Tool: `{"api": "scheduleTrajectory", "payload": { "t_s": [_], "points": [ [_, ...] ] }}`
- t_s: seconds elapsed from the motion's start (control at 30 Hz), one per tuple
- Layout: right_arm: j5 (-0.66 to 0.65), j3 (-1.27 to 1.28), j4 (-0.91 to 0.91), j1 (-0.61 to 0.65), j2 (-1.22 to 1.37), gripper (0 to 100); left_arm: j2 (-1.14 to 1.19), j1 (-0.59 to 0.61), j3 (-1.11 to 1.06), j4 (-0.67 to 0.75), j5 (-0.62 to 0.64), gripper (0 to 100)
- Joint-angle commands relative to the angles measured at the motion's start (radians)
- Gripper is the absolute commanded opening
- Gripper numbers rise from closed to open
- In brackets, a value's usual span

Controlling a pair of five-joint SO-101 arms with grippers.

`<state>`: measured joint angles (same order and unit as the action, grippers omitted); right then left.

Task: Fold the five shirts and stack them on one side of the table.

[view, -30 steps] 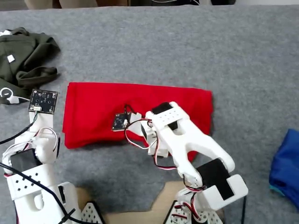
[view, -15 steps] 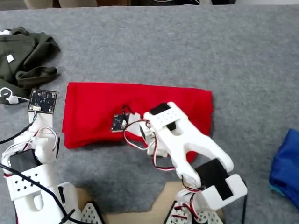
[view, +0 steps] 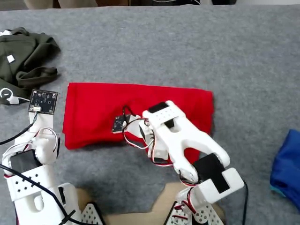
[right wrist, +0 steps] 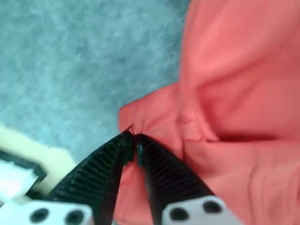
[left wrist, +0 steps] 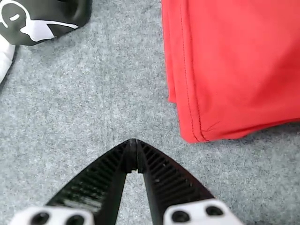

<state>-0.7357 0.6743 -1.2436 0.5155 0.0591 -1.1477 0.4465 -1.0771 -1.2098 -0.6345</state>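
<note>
A red shirt [view: 103, 103] lies folded into a long rectangle in the middle of the grey table. My right arm [view: 180, 138] leans over its near edge. In the right wrist view my right gripper [right wrist: 132, 140] is shut on a bunched fold of the red shirt [right wrist: 225, 93] at that edge. My left arm [view: 28, 173] stands at the near left. My left gripper [left wrist: 132, 157] is shut with nothing in it, over bare table just off the near left corner of the red shirt [left wrist: 234, 65].
A dark green shirt [view: 26, 56] lies crumpled at the far left, and its printed part [left wrist: 42, 18] is close to my left gripper. A blue shirt [view: 287, 168] sits at the right edge. The grey table [view: 187, 47] is bare at the back.
My right gripper has shifted a little toward the near side of the table. The left arm has not moved.
</note>
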Motion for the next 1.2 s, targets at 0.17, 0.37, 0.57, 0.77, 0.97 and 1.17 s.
{"api": "scheduleTrajectory", "payload": {
  "t_s": [0.17, 0.37, 0.57, 0.77, 0.97, 1.17],
  "points": [
    [0.017, -0.179, -0.184, 0.008, -0.133, 0.4, -0.008, -0.009, 0.014, 0.014, -0.005, 2],
    [0.014, -0.206, -0.198, -0.022, -0.16, 0.4, -0.007, -0.009, 0.011, 0.014, -0.005, 2],
    [-0.051, -0.338, -0.189, -0.154, -0.079, 0.4, -0.007, -0.009, 0.008, 0.014, -0.005, 2],
    [-0.118, -0.533, -0.193, -0.205, 0.088, 0.4, -0.008, -0.011, 0.008, 0.014, -0.005, 2],
    [-0.181, -0.782, -0.242, -0.205, 0.28, 0.4, -0.008, -0.008, 0.008, 0.012, -0.005, 2],
    [-0.256, -1.053, -0.341, -0.205, 0.47, 0.5, -0.008, -0.006, 0.008, 0.011, -0.005, 2]
  ]
}}
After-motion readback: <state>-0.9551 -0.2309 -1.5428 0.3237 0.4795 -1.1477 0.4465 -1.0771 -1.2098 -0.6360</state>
